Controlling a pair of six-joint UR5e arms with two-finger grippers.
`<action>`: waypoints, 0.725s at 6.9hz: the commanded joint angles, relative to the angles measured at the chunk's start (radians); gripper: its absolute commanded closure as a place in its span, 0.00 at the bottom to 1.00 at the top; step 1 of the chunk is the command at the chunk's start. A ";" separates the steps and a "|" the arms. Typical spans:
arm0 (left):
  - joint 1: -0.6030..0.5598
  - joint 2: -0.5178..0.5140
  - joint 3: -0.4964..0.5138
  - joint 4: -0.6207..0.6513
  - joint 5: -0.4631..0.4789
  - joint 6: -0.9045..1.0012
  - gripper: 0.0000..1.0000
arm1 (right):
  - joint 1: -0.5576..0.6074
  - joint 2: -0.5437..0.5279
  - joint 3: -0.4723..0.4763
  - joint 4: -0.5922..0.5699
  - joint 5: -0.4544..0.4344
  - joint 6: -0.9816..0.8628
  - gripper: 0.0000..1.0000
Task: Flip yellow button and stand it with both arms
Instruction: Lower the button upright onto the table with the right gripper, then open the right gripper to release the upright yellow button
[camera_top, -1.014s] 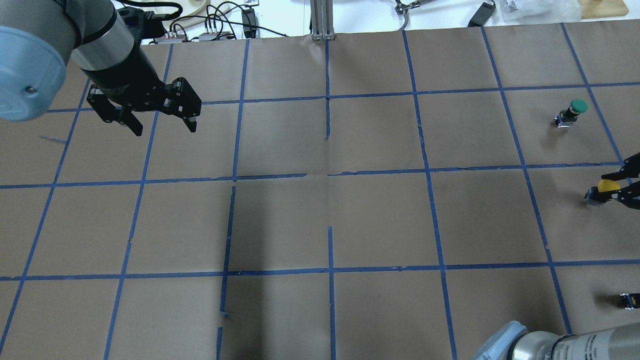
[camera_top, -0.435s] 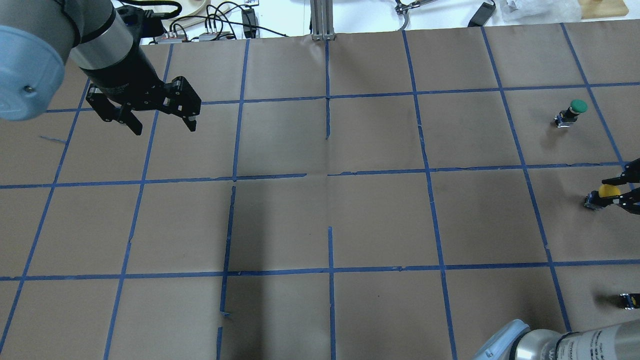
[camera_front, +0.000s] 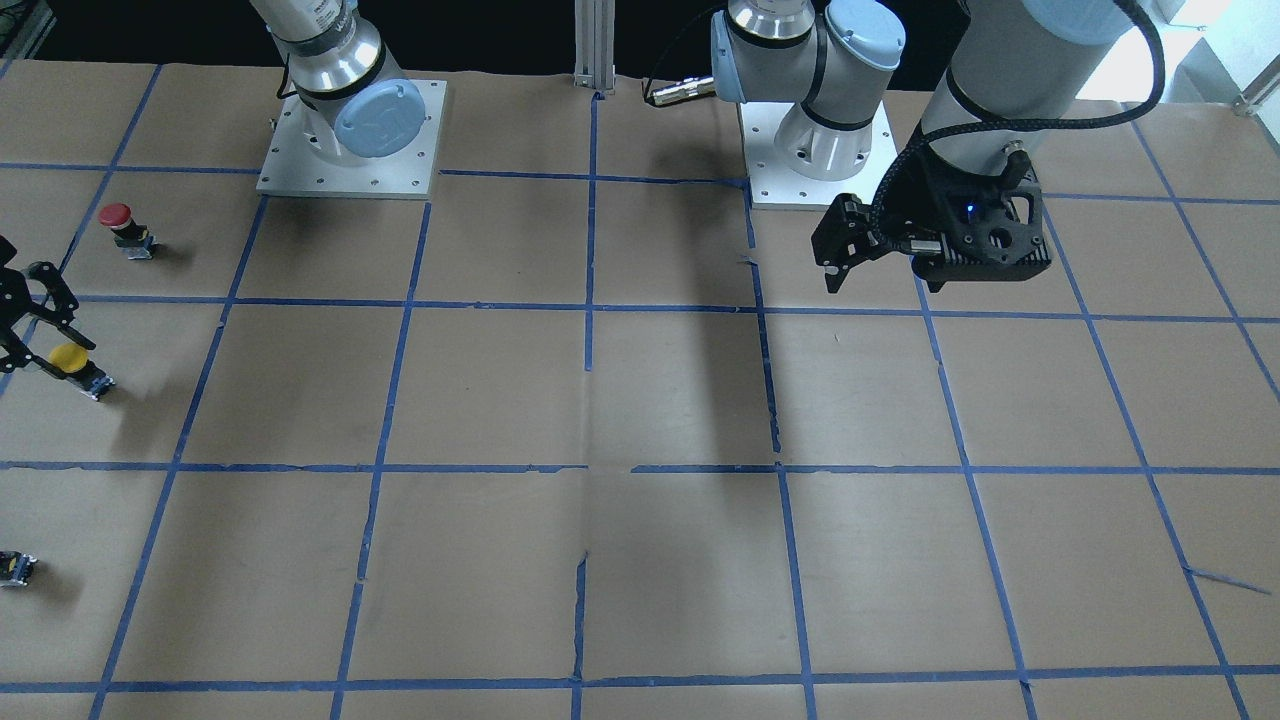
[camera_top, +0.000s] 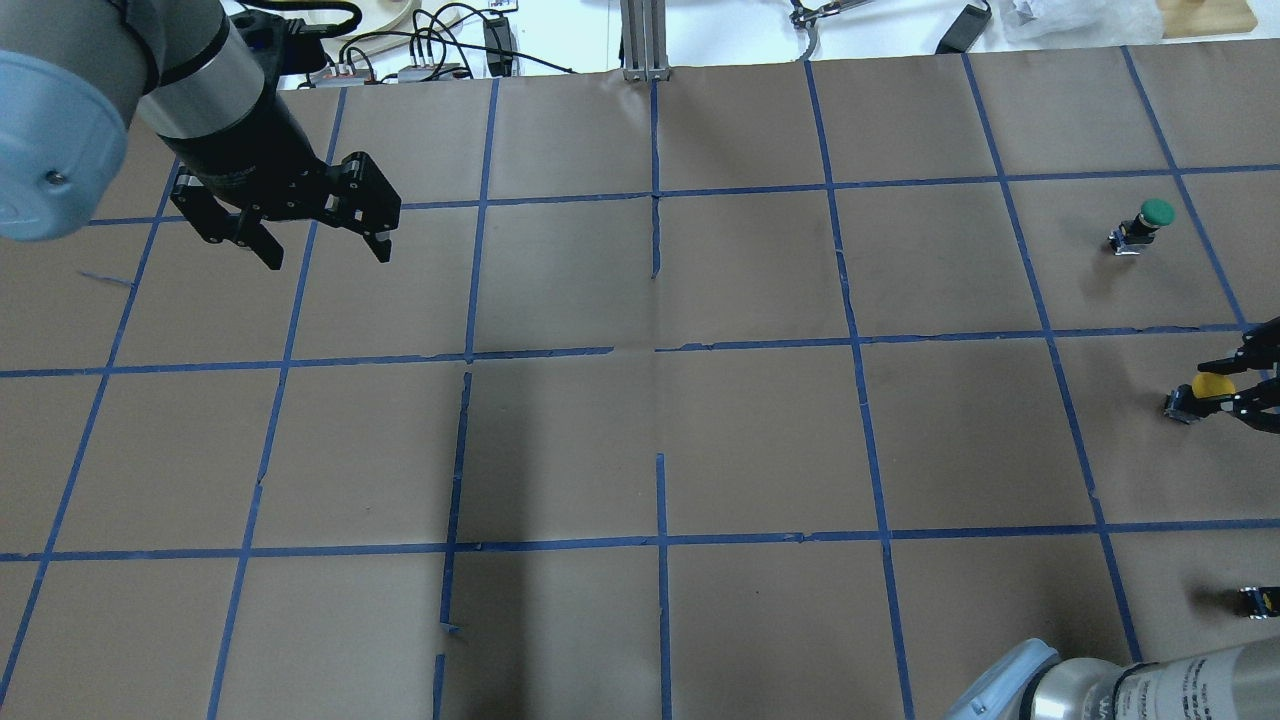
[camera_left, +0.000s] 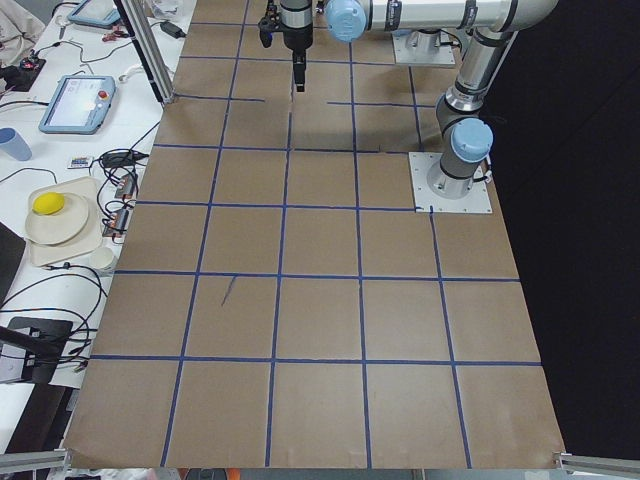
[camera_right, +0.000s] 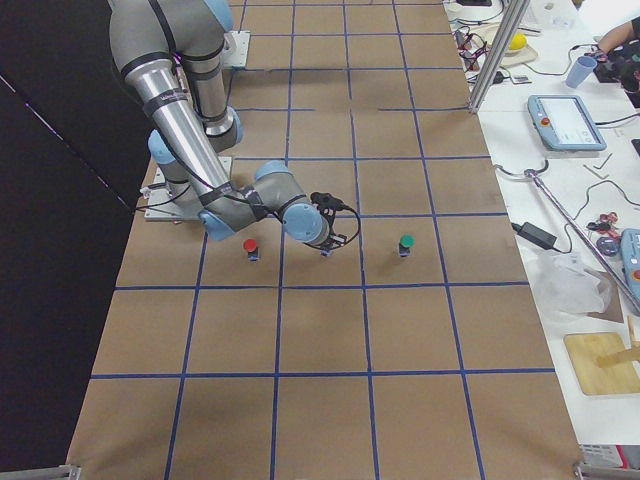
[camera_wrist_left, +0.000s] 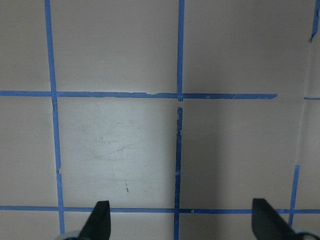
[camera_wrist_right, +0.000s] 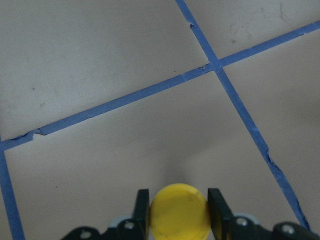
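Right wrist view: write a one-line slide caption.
Right gripper closed on the yellow button, above the blue-taped table.

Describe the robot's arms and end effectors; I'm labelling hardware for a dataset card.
Both arms, left arm and right arm, are silver-grey tubes with light-blue joint caps. Each carries a black two-finger end effector: left end effector, right end effector. A black braided cable runs to the left wrist, where a small blue light glows.
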 joint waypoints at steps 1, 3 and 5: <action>0.005 0.004 0.000 -0.001 -0.001 0.003 0.00 | 0.003 -0.012 -0.004 -0.002 -0.011 0.037 0.00; 0.004 0.007 0.002 0.001 -0.013 0.047 0.00 | 0.012 -0.110 -0.004 0.001 -0.075 0.268 0.00; 0.010 0.007 0.029 -0.009 -0.039 0.079 0.00 | 0.096 -0.294 -0.001 0.049 -0.150 0.658 0.00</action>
